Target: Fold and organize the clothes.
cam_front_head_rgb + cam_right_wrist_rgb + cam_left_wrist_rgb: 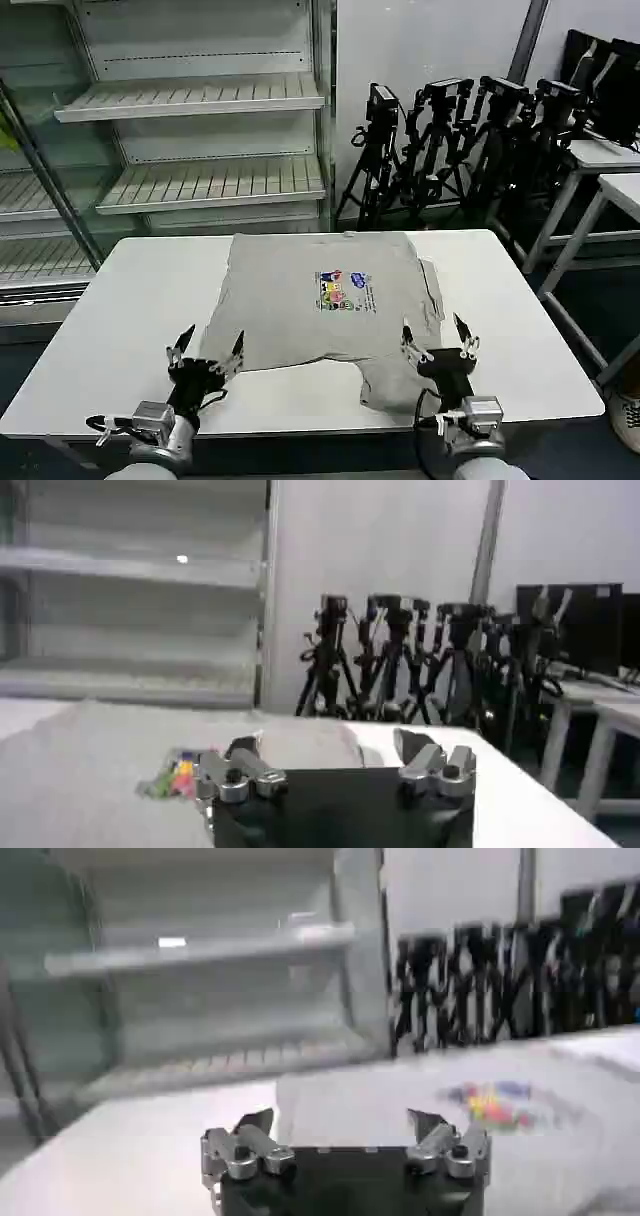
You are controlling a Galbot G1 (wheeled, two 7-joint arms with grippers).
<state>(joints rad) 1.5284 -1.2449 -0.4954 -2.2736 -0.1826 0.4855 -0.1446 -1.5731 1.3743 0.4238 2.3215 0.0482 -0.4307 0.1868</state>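
On the white table [120, 300] the grey T-shirt [300, 310] lies flat, collar to the right, its side and a sleeve nearest both grippers. Left gripper [207, 352] hovers open just off the hem's corner; right gripper [437, 340], also open, sits over the trailing flap, probably closer. Wrist views show the chest print [495, 1100] ahead.

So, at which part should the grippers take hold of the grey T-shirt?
Probably the near side of the T-shirt, approached from the robot's side: it lies flat, and the open left gripper and right gripper hover at its two near corners.
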